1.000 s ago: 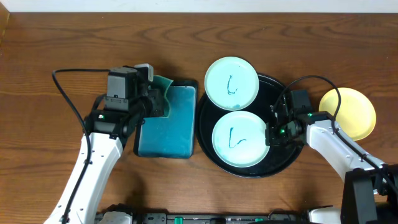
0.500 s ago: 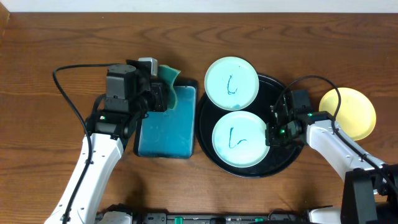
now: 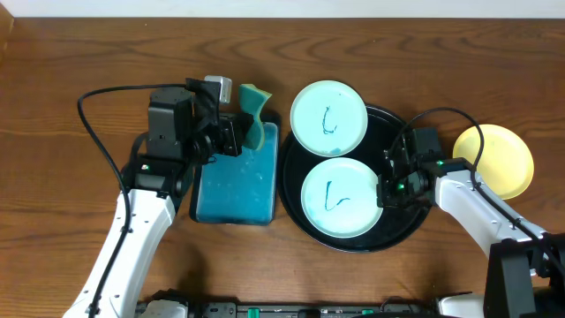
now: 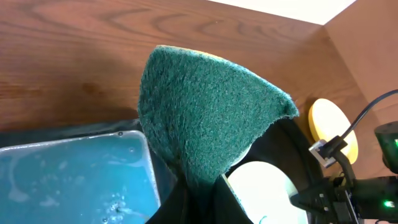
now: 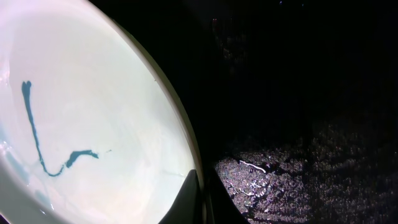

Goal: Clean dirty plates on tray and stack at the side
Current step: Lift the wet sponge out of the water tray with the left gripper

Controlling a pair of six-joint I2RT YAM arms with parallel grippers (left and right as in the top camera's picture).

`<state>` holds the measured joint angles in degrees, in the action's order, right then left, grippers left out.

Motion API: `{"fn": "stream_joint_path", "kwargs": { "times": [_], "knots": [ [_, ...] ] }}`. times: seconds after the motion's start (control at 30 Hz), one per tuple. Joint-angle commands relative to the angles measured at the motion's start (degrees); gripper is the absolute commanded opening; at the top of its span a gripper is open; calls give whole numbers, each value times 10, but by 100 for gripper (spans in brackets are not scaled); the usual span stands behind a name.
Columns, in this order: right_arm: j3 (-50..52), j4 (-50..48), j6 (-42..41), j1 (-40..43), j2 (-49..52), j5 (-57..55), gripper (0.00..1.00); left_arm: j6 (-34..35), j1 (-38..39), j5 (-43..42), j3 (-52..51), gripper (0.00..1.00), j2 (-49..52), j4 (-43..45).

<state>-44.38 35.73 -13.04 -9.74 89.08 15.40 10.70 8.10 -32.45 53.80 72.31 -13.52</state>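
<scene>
Start at the left. Your left gripper [image 3: 238,134] is closed tight on the green sponge [image 3: 256,110], and it holds the sponge up over the far corner of the blue water tray [image 3: 238,222]. The sponge hangs bent, not flat. I think you are at the scrub step: the sponge looks ready and no plate looks clean yet.

Next comes the round black tray [image 3: 397,132]. Two pale plates are on it. The far plate [image 3: 328,117] hangs over the tray's back rim, and the near plate [image 3: 340,197] lies in the middle. Each has a thin teal mark.

Your right gripper [image 3: 386,193] is pinched shut on the right rim of the near plate, so I think it steadies that plate. The next move, I think, is to bring the sponge to the right, set it flat on the mark and rub gently so the plate does not slip.

The yellow plate [image 3: 494,161] sits alone on the table, right of the black tray.

The table [image 3: 71,53] is brown wood. A pale wall [image 3: 265,7] runs along the back.
</scene>
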Motion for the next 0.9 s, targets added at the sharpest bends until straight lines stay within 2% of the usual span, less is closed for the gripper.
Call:
{"fn": "stream_joint_path", "kwargs": {
  "times": [0.0,0.2,0.47,0.87],
  "knots": [
    [3,0,-7,-5,-6,-6,1,20,-22,-25,0,8,-5,3],
    [3,-1,-7,-5,-6,-6,1,77,-64,-58,0,7,-5,-5],
    [3,-1,-7,-5,-6,-6,1,79,-68,-61,0,7,-5,-38],
    [3,0,-7,-5,-6,-6,1,102,-68,-62,0,8,-5,-42]
  ]
}}
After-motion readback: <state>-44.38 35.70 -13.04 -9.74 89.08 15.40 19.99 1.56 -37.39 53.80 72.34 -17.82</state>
